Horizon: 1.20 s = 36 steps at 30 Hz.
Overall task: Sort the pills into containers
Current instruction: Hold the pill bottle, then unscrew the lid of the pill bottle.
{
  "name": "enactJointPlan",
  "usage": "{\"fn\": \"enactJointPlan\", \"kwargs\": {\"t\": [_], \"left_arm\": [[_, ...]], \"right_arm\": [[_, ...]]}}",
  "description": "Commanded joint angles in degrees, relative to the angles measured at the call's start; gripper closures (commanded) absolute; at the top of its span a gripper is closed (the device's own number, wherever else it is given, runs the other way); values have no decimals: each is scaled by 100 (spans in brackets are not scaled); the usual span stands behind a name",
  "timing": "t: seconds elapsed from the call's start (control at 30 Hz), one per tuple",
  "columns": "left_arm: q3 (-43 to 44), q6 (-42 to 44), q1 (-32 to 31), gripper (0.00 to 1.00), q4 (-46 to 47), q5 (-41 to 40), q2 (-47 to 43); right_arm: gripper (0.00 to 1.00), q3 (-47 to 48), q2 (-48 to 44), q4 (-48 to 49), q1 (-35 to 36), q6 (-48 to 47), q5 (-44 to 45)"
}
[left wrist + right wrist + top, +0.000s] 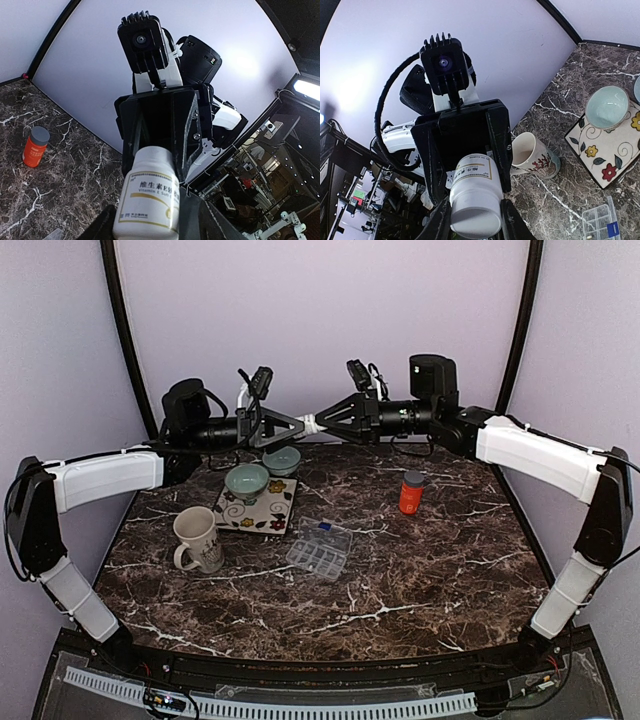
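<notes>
Item: white vitamin bottle, labelled "Vitamin E", held level in mid-air above the far edge of the marble table.

Left gripper: fingers closing around one end of the bottle.

Right gripper: fingers closed around the opposite end, so the two grippers meet nose to nose.

Clear organiser box: flat on the table, well below the joined grippers and nearer the arm bases, touching neither (one cell shows something blue; its lid state cannot be told).

Orange pill bottle: upright, grey cap, right of the box, well apart.

Cream mug: left of the box.

Two pale green bowls: the nearer one on a floral tile.
</notes>
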Motion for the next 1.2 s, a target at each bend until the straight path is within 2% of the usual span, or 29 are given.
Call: {"fn": "enactJointPlan", "kwargs": {"t": [0.0,0.43,0.63,0.87,1.17], "left_arm": [[173,82,-33,45,92,32,-30],[147,65,-40,57,204,57,-28],[113,-264,-42,71,708,126,135],[394,-473,-42,100,910,311,414],[573,-504,-37,100,620,517,306]], "right_arm": [[100,-135,-16,266,53,8,-79],[100,-112,46,195,61,8,-79],[100,86,93,-154,88,22,-85],[100,222,146,-501,106,-317,-31],[100,763,327,-1374,114,-1570,42]]}}
